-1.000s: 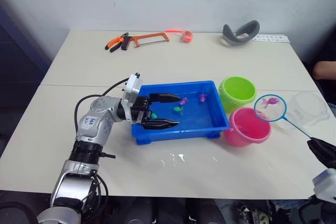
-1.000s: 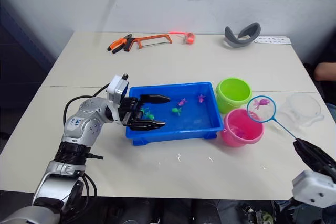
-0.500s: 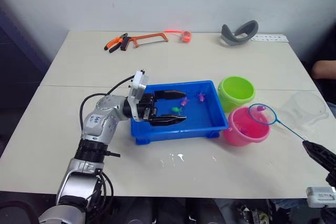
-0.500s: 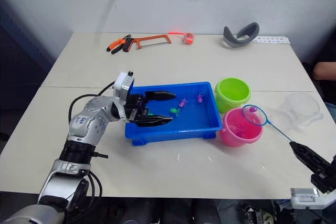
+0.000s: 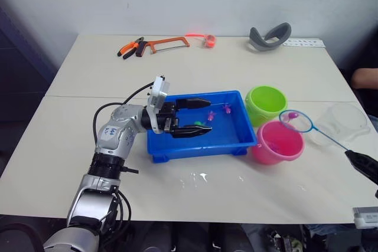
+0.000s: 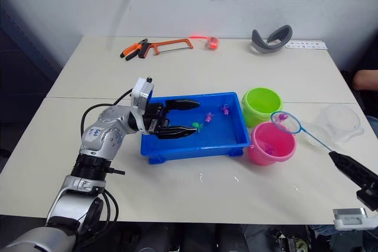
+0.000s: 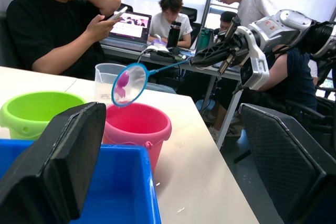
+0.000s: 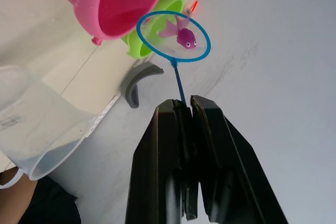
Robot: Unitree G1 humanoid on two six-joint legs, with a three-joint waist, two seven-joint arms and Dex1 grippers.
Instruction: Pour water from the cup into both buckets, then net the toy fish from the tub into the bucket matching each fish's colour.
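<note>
Since a second ago: net (image 5: 296,121) barely shifted, still above and beside the pink bucket (image 5: 277,142); left gripper (image 5: 198,115) reached further along the tub (image 5: 201,147).
Right gripper (image 8: 185,109): clenched on the net handle, stick pinched between the two black fingers, hoop held out ahead.
Net: blue hoop tilted, one pink fish (image 8: 181,34) lying in the mesh, not yet tipped out.
Pink bucket: upright, just under the hoop's near edge, touching the tub's corner; other pink fish seemingly inside already.
Green bucket (image 5: 266,103): upright behind the pink one, just beside it.
Left gripper: fingers spread, holding nothing, hovering over the tub.
Tub: green fish (image 5: 201,126) and two pink fish (image 5: 227,109) remaining in the water.
Cup (image 5: 349,123): standing on the table near the right edge, well apart from the tub.
Step in hand: netting stage, pouring judged done; delivering a pink fish to the matching bucket.
Next move: centring the hoop over the pink mouth and turning the wrist so the fish drops in, not onto the rim or table.
</note>
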